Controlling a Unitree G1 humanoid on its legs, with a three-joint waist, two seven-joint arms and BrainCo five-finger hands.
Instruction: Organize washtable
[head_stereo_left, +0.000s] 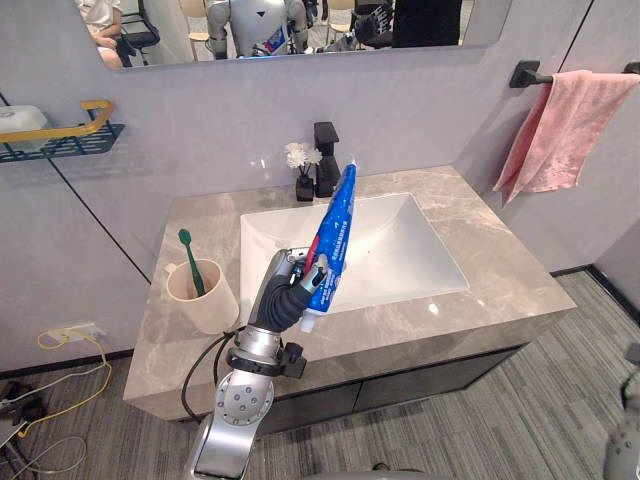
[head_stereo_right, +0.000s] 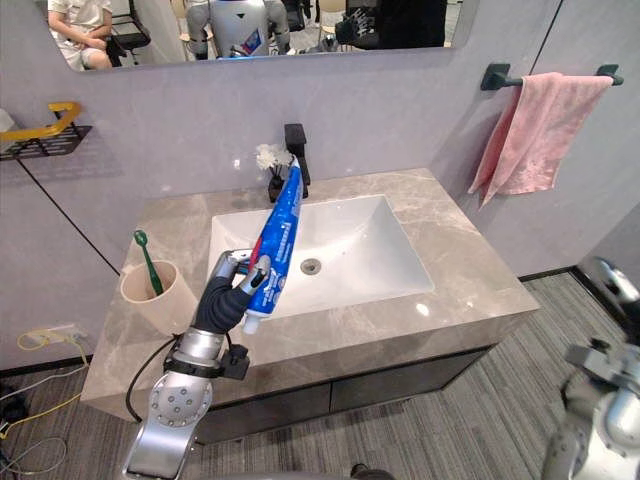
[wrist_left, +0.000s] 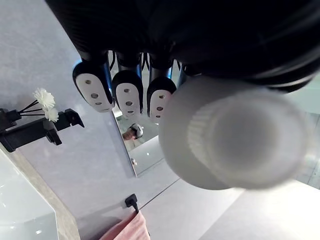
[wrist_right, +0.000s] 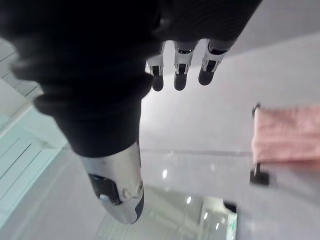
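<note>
- Carrying stage: we hold the toothpaste tube (head_stereo_left: 333, 235) in our left hand (head_stereo_left: 290, 295), fingers (wrist_left: 127, 92) clenched round its lower end, with the cap (wrist_left: 235, 140) pointing down and the flat end up, tilted toward the faucet (head_stereo_left: 326, 160).
- Tube, location: lifted off the surface (head_stereo_left: 500, 280), above the sink's front left part, right of the cup (head_stereo_left: 205, 300).
- Cup: upright at the left of the surface, mouth open, with one green toothbrush (head_stereo_left: 190, 260) leaning inside.
- Right hand (wrist_right: 100, 90): fingers relaxed and straight, grasping nothing.
- Step in hand, as we judge it: passing the tube to the right hand; it is not yet handed over.
- Next move calls for: bringing the right hand in to the tube, then closing its fingers on it so that the left hand can let go.
- Release: only once the right hand has hold of the tube.
- Risk, in our view: the long tube may fall during the handover.
</note>
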